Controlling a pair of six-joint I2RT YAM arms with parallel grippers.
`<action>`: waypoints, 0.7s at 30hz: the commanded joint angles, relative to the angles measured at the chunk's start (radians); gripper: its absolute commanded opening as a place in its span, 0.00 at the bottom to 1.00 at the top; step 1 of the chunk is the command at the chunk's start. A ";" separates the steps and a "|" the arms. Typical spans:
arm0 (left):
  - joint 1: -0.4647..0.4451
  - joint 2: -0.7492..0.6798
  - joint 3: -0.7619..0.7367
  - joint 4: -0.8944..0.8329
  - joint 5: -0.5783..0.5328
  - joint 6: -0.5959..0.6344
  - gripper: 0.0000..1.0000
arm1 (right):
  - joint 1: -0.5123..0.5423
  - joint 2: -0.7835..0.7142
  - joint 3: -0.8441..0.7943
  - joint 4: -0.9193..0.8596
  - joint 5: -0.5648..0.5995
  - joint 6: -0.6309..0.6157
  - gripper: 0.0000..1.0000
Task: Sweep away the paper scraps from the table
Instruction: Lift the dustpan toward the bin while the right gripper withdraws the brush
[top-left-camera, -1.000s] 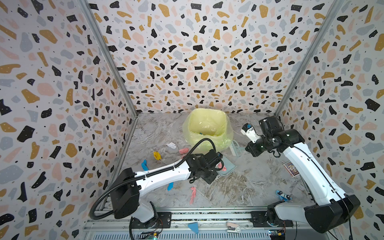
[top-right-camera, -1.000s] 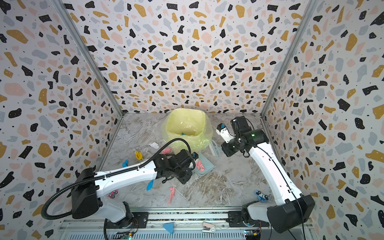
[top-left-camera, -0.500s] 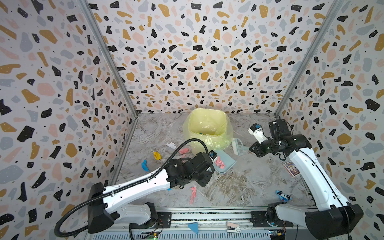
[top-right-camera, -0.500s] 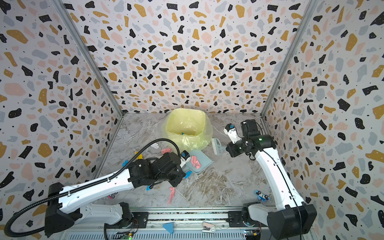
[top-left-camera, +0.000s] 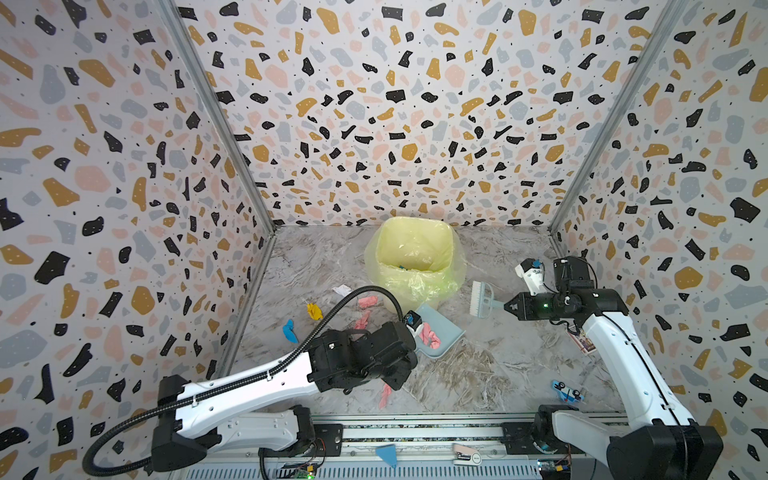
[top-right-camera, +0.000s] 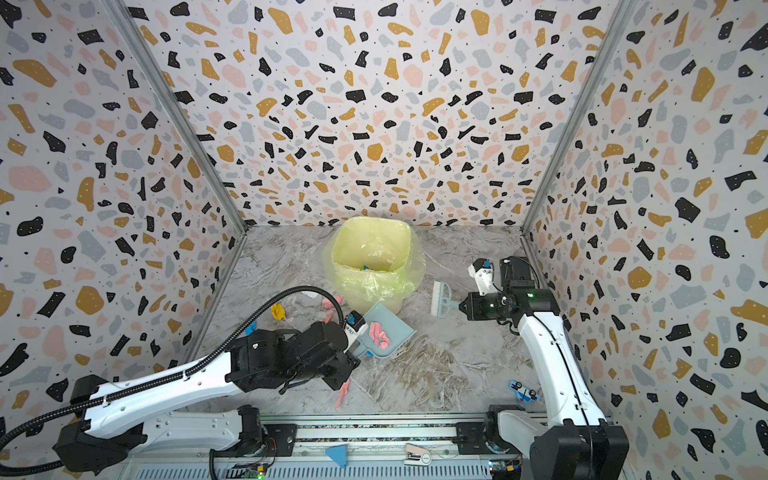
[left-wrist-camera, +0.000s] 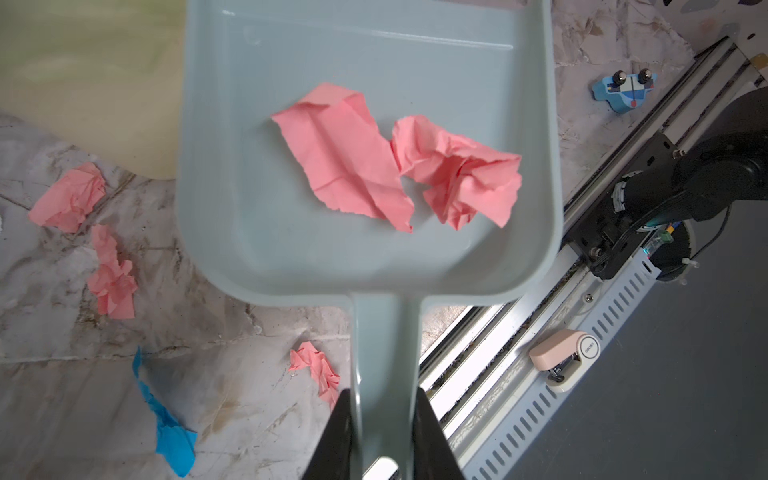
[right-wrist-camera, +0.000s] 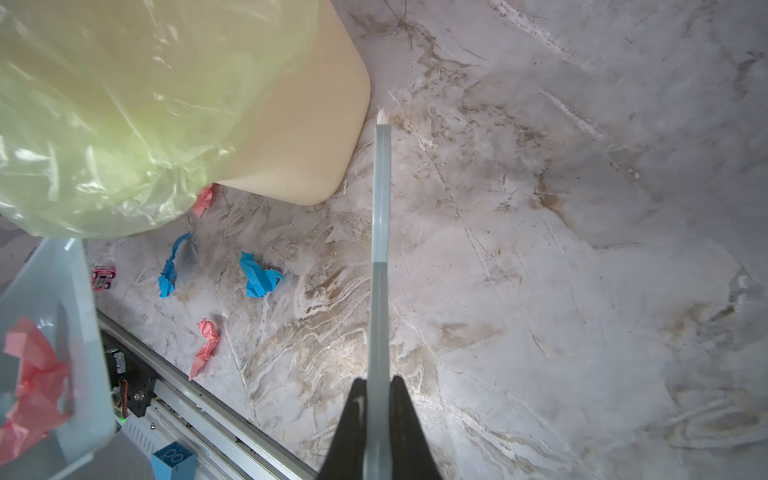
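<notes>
Left fingers (left-wrist-camera: 332, 440) closed tight on the long handle of the grey-blue dustpan (left-wrist-camera: 249, 216), one finger on each side. Two pink paper scraps (left-wrist-camera: 345, 166) inside the pan, side by side and touching, well ahead of those fingers. Pan over the table (top-left-camera: 498, 365), just in front of the bin (top-left-camera: 415, 286) with the yellow bag. Bin by the middle of the back edge.

Right fingers (right-wrist-camera: 353, 415) pinched shut on the thin handle of the brush (top-left-camera: 478, 297), bristles far out in front, just right of the bin. All scraps well apart from these fingers.

More scraps loose on the table, between the bin and the left edge: a white bit (top-left-camera: 341, 289), a yellow bit (top-left-camera: 314, 311), a blue bit (top-left-camera: 290, 330), and pink bits (top-left-camera: 368, 301) close to the bin. One more pink bit (top-left-camera: 385, 395) near the front edge.

Pink stapler (left-wrist-camera: 557, 357) on the metal rail (top-left-camera: 415, 432) past the front edge, with a tiny word on its round end, too small to read. Card box (top-left-camera: 582, 340) with a picture by the right edge, half hidden behind the right arm (top-left-camera: 623, 357), print too small to read. Blue toy car (top-left-camera: 565, 391) near the front right corner.
</notes>
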 joint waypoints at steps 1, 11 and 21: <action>-0.036 -0.045 -0.031 -0.011 -0.036 -0.083 0.08 | -0.002 0.000 0.008 0.052 -0.062 0.035 0.00; -0.078 -0.147 0.042 -0.162 -0.171 -0.194 0.08 | -0.002 -0.005 -0.031 0.086 -0.064 0.069 0.00; -0.077 -0.181 0.260 -0.368 -0.392 -0.258 0.05 | -0.004 -0.023 -0.068 0.110 -0.069 0.076 0.00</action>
